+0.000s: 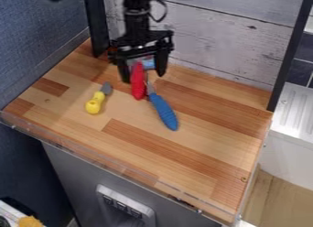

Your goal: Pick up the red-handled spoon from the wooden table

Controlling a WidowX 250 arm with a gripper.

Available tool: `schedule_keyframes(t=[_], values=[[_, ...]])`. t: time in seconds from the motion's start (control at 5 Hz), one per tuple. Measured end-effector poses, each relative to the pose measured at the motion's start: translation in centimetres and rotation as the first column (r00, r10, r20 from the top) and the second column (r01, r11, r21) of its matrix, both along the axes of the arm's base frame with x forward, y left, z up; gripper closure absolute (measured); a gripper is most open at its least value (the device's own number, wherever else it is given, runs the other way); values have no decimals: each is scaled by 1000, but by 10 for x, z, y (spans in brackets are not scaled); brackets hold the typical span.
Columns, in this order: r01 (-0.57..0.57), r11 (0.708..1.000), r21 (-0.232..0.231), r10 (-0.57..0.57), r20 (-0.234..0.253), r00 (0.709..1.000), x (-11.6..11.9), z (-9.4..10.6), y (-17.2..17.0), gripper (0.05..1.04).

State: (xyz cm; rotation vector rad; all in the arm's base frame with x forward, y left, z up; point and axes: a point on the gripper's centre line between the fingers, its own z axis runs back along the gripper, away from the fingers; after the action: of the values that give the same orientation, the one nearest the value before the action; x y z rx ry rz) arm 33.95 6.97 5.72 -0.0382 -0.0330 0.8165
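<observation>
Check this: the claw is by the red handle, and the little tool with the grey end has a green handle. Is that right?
Not quite: in the camera view, the little grey-ended tool has a yellow handle, not green. The claw is by the red handle.

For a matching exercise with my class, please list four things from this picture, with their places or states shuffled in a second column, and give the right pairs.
Things:
1. Yellow tool
2. Red tool
3. Blue tool
4. Gripper

Places or states:
A. Lying farthest right of the three tools, as the camera sees them
B. Open, hanging down over the wooden counter
C. Lying farthest left of the three
D. Lying between the other two tools

Right pairs: 1-C, 2-D, 3-A, 4-B
</observation>
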Motion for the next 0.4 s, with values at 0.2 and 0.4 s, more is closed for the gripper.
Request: schedule_keyframes(t=[0.2,0.4], values=[[59,998,-7,-59,15,998,0,0,8,87],[210,978,15,-210,56,976,12,13,14,86]])
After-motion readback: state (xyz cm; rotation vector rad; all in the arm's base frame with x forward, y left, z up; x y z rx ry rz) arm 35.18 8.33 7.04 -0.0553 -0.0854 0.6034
